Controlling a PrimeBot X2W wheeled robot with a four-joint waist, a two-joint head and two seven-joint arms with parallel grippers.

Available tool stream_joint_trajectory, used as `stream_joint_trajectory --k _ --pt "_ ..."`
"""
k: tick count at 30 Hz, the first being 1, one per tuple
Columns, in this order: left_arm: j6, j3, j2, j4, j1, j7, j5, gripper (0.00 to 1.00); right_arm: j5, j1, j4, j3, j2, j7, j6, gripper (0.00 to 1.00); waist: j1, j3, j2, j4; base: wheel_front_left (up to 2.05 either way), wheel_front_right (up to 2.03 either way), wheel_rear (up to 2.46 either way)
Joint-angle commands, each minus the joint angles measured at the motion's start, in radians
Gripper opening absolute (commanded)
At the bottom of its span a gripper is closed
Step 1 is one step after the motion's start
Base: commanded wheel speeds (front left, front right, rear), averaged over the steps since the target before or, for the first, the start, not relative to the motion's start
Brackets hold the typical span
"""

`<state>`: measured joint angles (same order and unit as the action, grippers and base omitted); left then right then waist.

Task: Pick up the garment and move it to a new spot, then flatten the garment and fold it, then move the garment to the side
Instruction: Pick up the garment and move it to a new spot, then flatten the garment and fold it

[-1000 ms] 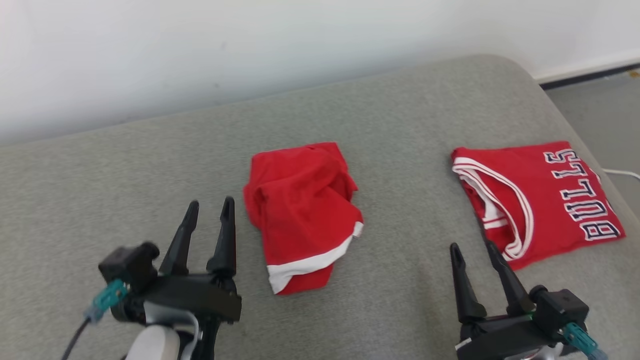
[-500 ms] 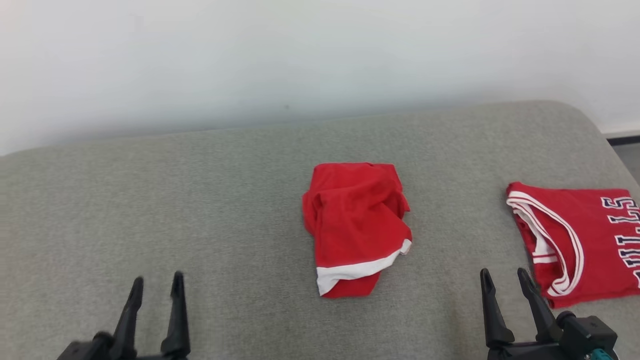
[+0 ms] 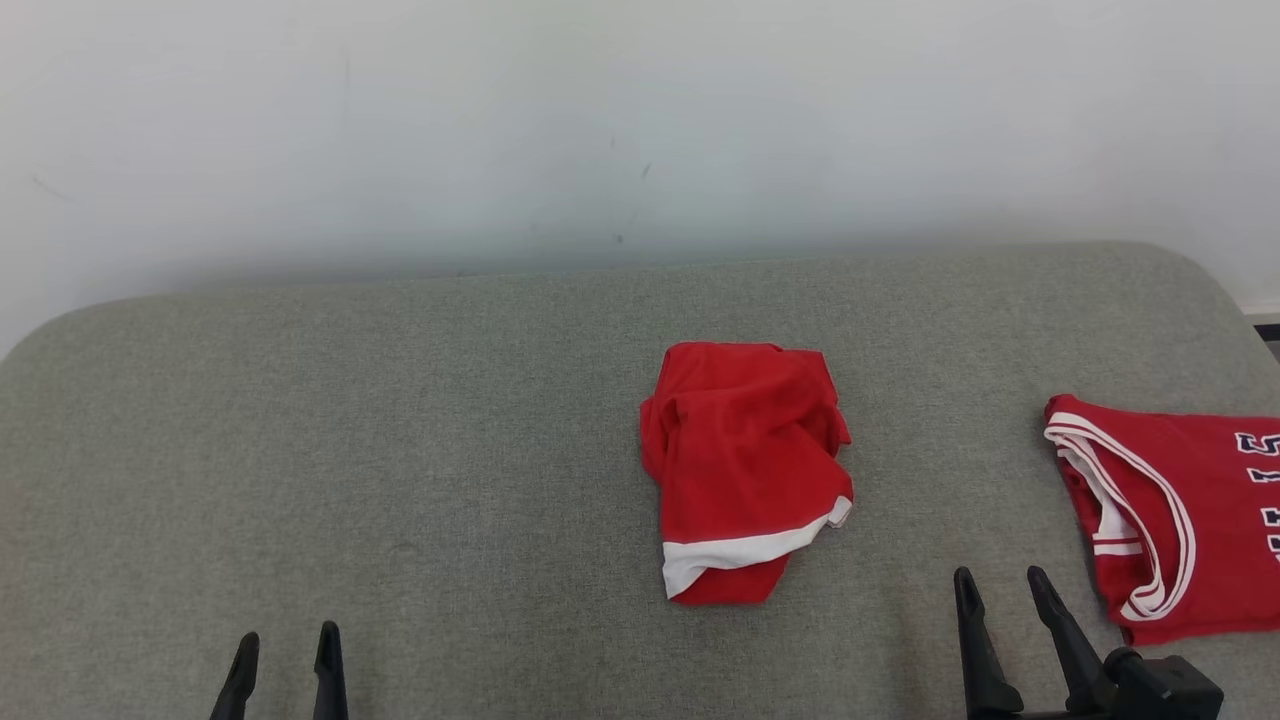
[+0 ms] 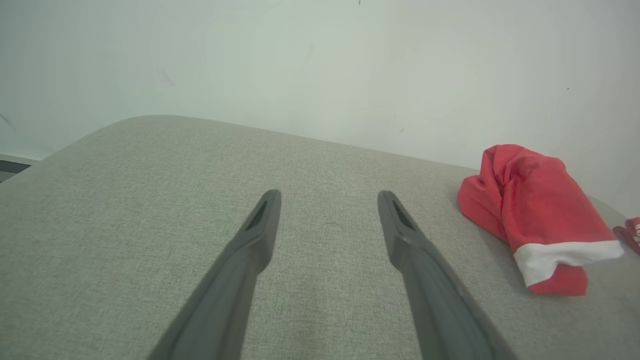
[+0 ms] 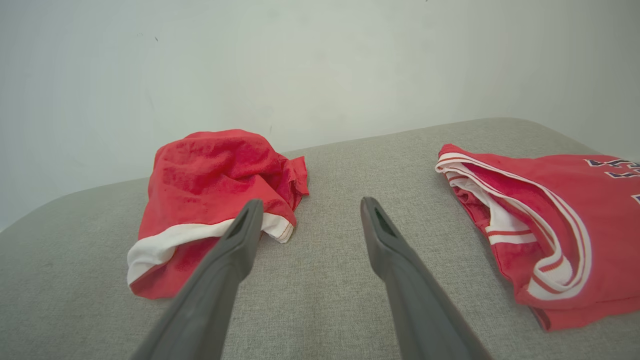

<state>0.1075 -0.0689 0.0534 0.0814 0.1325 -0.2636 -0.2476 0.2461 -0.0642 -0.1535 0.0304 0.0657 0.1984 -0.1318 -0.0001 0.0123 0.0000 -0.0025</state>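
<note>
A crumpled red garment with a white band [image 3: 745, 470] lies bunched near the middle of the grey cushion [image 3: 400, 430]; it also appears in the left wrist view [image 4: 535, 215] and the right wrist view [image 5: 215, 195]. My left gripper [image 3: 285, 645] is open at the lower left, well clear of the garment, with bare fabric between its fingers [image 4: 327, 200]. My right gripper [image 3: 1000, 585] stands open at the lower right, between the crumpled garment and the jersey, holding nothing [image 5: 307, 210].
A folded red jersey with white trim and dark lettering [image 3: 1170, 510] lies at the cushion's right end [image 5: 545, 225]. A pale wall [image 3: 600, 130] rises directly behind the cushion. The cushion's rounded right corner [image 3: 1200, 280] drops to the floor.
The head camera has tilted up and swung, so the whole scene shifted right and down. Both grippers have sunk toward the bottom edge. The garments lie as before.
</note>
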Motion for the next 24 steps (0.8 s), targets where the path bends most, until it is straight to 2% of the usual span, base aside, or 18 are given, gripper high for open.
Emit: stream_joint_trajectory --k 1,24 --pt "0.006 -0.004 -0.001 0.002 0.011 0.000 0.001 1.00 0.001 -0.009 -0.003 0.001 -0.002 0.005 0.002 1.00 0.0001 -0.001 0.0000 -0.001 0.00 0.00 0.00" --pt "0.008 0.010 -0.003 0.030 -0.010 0.000 -0.019 1.00 0.007 0.012 0.000 0.018 -0.007 0.005 0.002 1.00 0.0001 0.012 0.0000 -0.027 0.00 0.00 0.00"
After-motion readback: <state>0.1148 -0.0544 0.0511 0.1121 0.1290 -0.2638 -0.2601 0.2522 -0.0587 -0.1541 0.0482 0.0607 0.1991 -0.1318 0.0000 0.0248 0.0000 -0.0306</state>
